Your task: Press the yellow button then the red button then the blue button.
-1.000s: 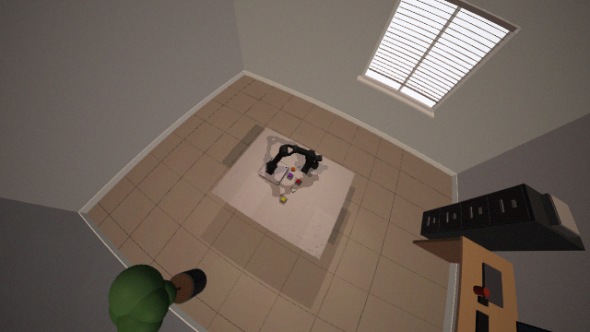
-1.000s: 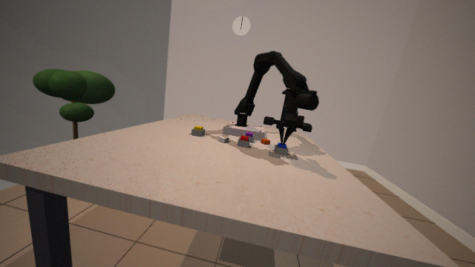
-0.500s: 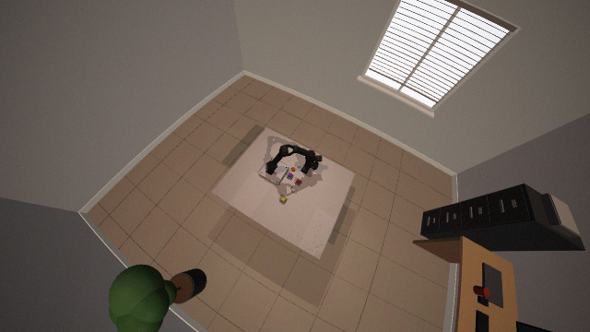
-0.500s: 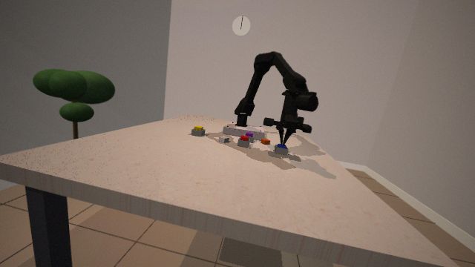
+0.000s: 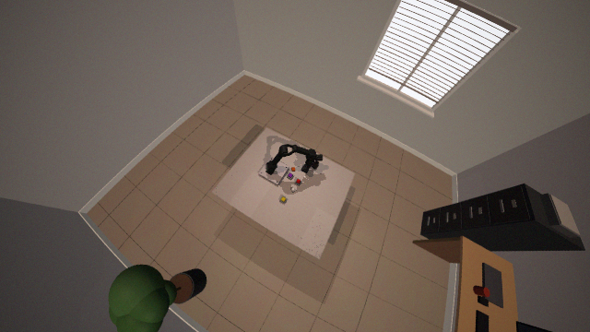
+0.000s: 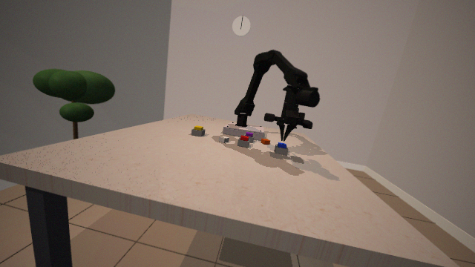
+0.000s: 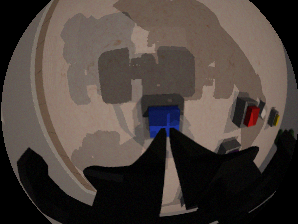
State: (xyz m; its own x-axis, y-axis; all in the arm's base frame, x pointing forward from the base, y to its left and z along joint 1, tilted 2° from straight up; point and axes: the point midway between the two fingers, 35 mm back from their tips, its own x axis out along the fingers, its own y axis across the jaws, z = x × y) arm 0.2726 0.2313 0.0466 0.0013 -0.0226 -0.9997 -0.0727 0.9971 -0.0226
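Top view: the arm reaches out from its base, with the red button and yellow button beyond it on the bench.

Exterior view: the pincer, squeezed nearly closed and holding nothing, points down just above the blue button, likely so its joined tips act as one pressing point. An orange block lies just beside that button, the nearest hazard.

Wrist view: the blue button sits directly ahead of the tips.
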